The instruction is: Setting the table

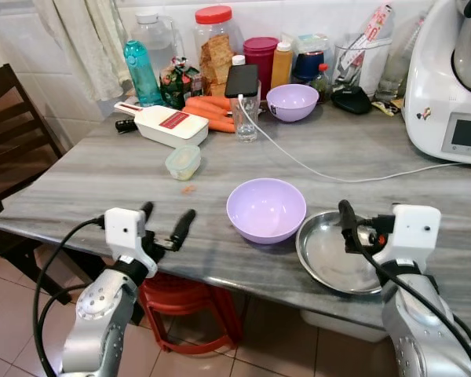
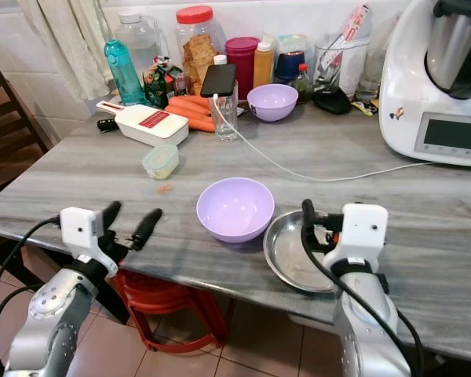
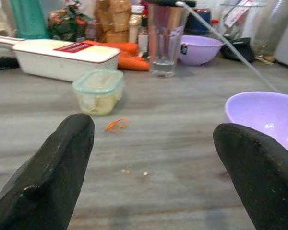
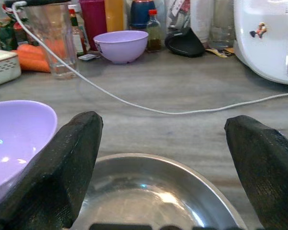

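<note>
Grey wood-grain bench [image 1: 102,184] is carrying: lilac bowl [image 1: 266,209] near the front edge, steel bowl [image 1: 337,253] touching it on the right. Small lidded container [image 1: 183,162] is sitting further back left, an orange scrap [image 1: 188,188] just beside it. White slicer [image 1: 166,124], carrots [image 1: 212,112], glass [image 1: 246,118] and second lilac bowl [image 1: 292,102] are standing along the back. A white cable [image 1: 330,177] is trailing across toward the white appliance [image 1: 447,86].

no legible text in any view. red label on white slicer [image 1: 171,123]: print too small to read. display panel on white kitchen machine [image 2: 450,135]: blank grey. sticker on its side [image 4: 256,32]: picture only.
</note>
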`<state>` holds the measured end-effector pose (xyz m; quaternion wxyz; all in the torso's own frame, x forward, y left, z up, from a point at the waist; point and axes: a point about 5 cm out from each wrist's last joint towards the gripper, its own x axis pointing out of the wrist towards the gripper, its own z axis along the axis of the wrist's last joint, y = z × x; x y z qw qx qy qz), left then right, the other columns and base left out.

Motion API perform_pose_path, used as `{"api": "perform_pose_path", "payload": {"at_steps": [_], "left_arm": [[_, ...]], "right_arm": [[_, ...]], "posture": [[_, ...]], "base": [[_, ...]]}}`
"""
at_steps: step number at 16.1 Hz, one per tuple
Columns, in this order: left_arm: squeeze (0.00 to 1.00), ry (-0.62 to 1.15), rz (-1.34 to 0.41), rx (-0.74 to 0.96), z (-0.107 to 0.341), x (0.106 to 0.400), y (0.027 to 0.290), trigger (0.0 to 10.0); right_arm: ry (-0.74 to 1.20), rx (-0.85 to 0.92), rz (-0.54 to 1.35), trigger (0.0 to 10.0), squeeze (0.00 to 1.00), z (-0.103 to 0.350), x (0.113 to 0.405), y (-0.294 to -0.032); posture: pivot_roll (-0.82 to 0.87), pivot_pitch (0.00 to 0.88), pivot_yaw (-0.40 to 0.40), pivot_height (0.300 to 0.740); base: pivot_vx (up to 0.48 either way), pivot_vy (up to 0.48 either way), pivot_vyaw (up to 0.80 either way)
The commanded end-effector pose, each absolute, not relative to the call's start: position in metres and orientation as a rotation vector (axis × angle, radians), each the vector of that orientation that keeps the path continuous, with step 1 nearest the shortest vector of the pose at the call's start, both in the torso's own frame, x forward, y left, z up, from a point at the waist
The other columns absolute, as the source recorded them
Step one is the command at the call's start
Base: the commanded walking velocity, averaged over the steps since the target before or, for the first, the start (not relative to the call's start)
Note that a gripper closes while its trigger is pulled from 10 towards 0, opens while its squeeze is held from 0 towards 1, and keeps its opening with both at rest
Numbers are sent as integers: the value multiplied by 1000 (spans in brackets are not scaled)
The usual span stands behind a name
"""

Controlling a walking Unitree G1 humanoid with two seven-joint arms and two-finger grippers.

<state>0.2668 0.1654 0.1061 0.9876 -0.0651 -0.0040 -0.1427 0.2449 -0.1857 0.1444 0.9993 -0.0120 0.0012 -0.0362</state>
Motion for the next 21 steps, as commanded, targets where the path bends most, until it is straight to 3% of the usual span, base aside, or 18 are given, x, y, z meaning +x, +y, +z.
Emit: {"api": "perform_pose_path", "payload": {"at_steps": [1, 6, 11, 19, 21], "left_arm": [[0, 9, -201, -81, 103, 263, 171, 10000], [0, 42, -122, -46, 90, 248, 174, 10000], [0, 36, -124, -38, 94, 252, 173, 10000], [0, 37, -130, -25, 97, 253, 175, 10000], [0, 34, -135, -20, 98, 255, 174, 10000]], "right_arm": [[-58, -46, -48, 10000, 0, 153, 242, -181], [-63, -53, -46, 10000, 0, 147, 234, -180], [-78, -62, -33, 10000, 0, 148, 238, -180], [-73, -46, -39, 10000, 0, 145, 237, -178], [-86, -25, -36, 10000, 0, 146, 237, -177]], "posture": [[-94, 0, 97, 740], [-84, 0, 95, 740], [-82, 0, 93, 740], [-81, 0, 107, 740], [-81, 0, 111, 740]], "base": [[0, 0, 0], [0, 0, 0], [0, 0, -734], [-282, 0, -800], [-306, 0, 0]]}}
